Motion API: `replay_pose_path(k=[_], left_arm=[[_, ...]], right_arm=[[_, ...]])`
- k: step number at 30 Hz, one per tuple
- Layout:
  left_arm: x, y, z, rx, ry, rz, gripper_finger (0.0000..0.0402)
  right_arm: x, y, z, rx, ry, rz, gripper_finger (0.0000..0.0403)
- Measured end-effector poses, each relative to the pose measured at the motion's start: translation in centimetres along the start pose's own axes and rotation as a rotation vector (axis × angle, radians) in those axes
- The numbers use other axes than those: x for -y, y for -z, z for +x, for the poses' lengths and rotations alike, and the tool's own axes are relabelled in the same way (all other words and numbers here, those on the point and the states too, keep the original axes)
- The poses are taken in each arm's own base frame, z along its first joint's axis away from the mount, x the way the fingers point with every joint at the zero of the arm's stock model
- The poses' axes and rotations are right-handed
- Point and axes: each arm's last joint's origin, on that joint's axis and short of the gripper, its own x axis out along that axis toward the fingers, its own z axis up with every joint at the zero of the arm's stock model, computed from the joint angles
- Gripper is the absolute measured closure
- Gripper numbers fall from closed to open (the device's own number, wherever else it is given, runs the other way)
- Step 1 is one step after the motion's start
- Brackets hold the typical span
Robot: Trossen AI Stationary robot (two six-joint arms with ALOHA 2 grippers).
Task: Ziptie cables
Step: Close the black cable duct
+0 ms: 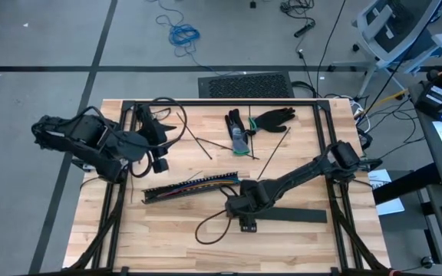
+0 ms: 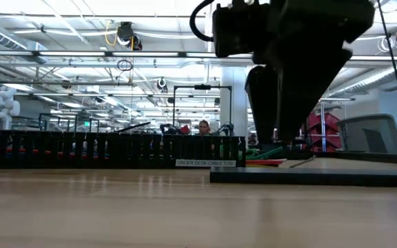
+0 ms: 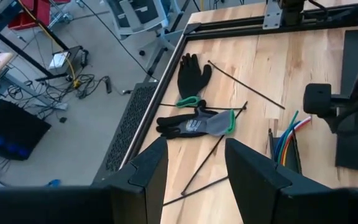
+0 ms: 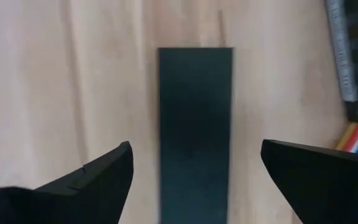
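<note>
The cables [image 1: 206, 182], coloured wires, lie in a long black slotted rail [image 1: 179, 190] at the table's middle; their ends [image 3: 284, 140] stick out of it. Zipties [image 1: 271, 153], thin dark strips, lie loose on the wood near the gloves, one [image 3: 244, 84] farther off. My right gripper [image 4: 194, 149] points down, open wide, its fingers on either side of the end of a flat black strip [image 4: 196, 124] and above it. My left gripper [image 3: 196, 149] hovers open over the table's left part, holding nothing.
Two black gloves with green cuffs [image 1: 244, 126] [image 1: 276, 116] lie at the far middle. The flat black strip [image 1: 294, 216] lies near the right front. A black cable loop [image 1: 213, 226] hangs by the right gripper. The black frame [image 1: 221, 102] edges the table.
</note>
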Motion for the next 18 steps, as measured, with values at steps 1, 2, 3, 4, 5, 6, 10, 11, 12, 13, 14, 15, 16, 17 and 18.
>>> replay_pose_path(k=[1,2,3,4,5,6,10,11,12,13,14,15,16,17,18], left_arm=[[0.0,0.0,0.0,0.001,0.0,-0.001,0.0244],[0.0,0.0,0.0,0.002,0.0,-0.002,0.0244],[0.0,0.0,0.0,0.003,0.0,-0.004,0.0244],[0.0,0.0,0.0,0.003,0.0,-0.003,0.0244],[0.0,0.0,0.0,0.003,0.0,-0.004,0.0244],[0.0,0.0,0.0,0.003,0.0,-0.003,0.0244],[0.0,0.0,0.0,0.003,0.0,-0.003,0.0244],[0.0,0.0,0.0,0.003,0.0,-0.003,0.0244],[0.0,0.0,0.0,0.003,0.0,-0.003,0.0244],[0.0,0.0,0.0,0.003,0.0,-0.003,0.0244],[0.0,0.0,0.0,0.003,0.0,-0.003,0.0244],[0.0,0.0,0.0,0.003,0.0,-0.003,0.0244],[0.0,0.0,0.0,0.003,0.0,-0.003,0.0244],[0.0,0.0,0.0,0.003,0.0,-0.003,0.0244],[0.0,0.0,0.0,0.003,0.0,-0.003,0.0244]], right_arm=[[0.1,0.0,0.2,0.001,0.01,0.008,0.0057],[0.3,0.0,0.5,-0.006,0.013,0.023,0.0057],[0.6,0.0,0.8,-0.015,0.014,0.041,0.0057],[0.9,-0.1,1.0,-0.016,0.01,0.059,0.0057],[1.1,-0.2,1.2,-0.011,0.011,0.068,0.0057],[1.3,-0.2,1.3,-0.007,0.011,0.074,0.0057],[1.7,-0.9,1.4,0.046,-0.005,0.1,0.0057],[1.8,-1.0,1.4,0.053,-0.01,0.113,0.0057],[1.9,-1.0,1.4,0.053,-0.013,0.123,0.0057],[2.1,-1.1,1.6,0.048,-0.009,0.13,0.0057],[2.1,-1.1,1.8,0.046,-0.008,0.135,0.0057],[2.1,-1.1,1.9,0.04,-0.008,0.141,0.0057],[2.1,-1.0,2.0,0.031,-0.017,0.143,0.0057],[2.0,-1.0,2.2,0.027,-0.028,0.145,0.0057],[1.7,-1.0,2.3,0.028,-0.034,0.144,0.0057]])
